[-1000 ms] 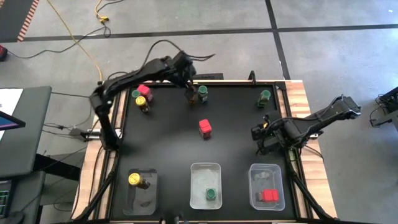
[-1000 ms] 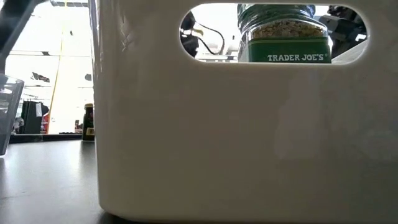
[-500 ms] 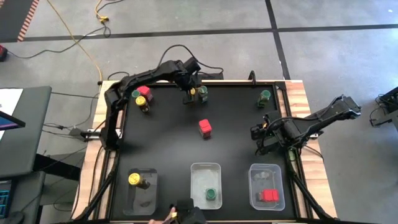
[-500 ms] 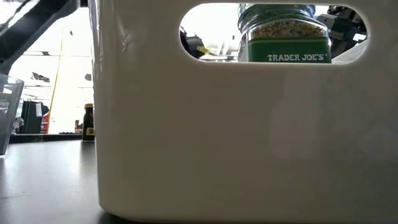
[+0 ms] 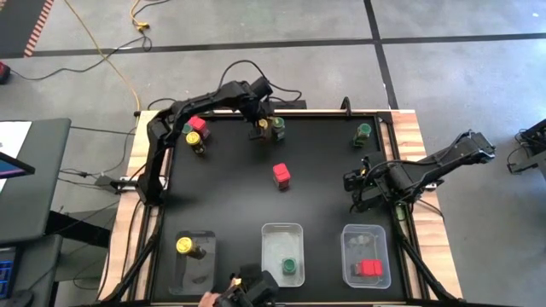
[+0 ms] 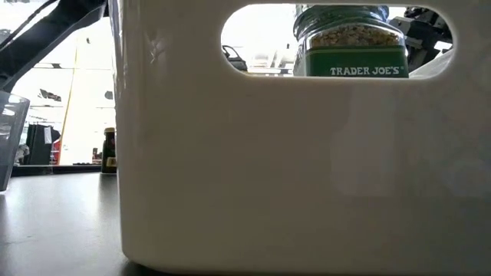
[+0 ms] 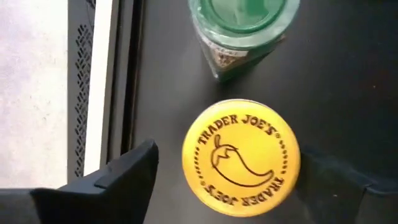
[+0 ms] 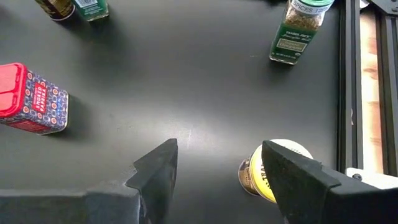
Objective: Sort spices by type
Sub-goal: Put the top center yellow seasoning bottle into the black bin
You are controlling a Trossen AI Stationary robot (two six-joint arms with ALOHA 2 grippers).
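The left gripper (image 7: 224, 180) has descended, spread wide around the yellow-lidded jar (image 7: 241, 157).

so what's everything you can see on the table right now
round yellow-lidded spice jars: four, yellow; one between the left tool's fingers, one in the far-left cluster, one beside the right tool, one in the left tray
round green-lidded spice jars: four, green; far-left cluster, beside the left tool, far right, middle tray
square red-lidded spice jars: at least three, red; far-left cluster, centre, right tray, exact count unclear
rectangular plastic trays: three, two clear, the middle one white; near edge
black table top: one
person's hand: one, near edge
left tool: open, far side
right tool: open, right side
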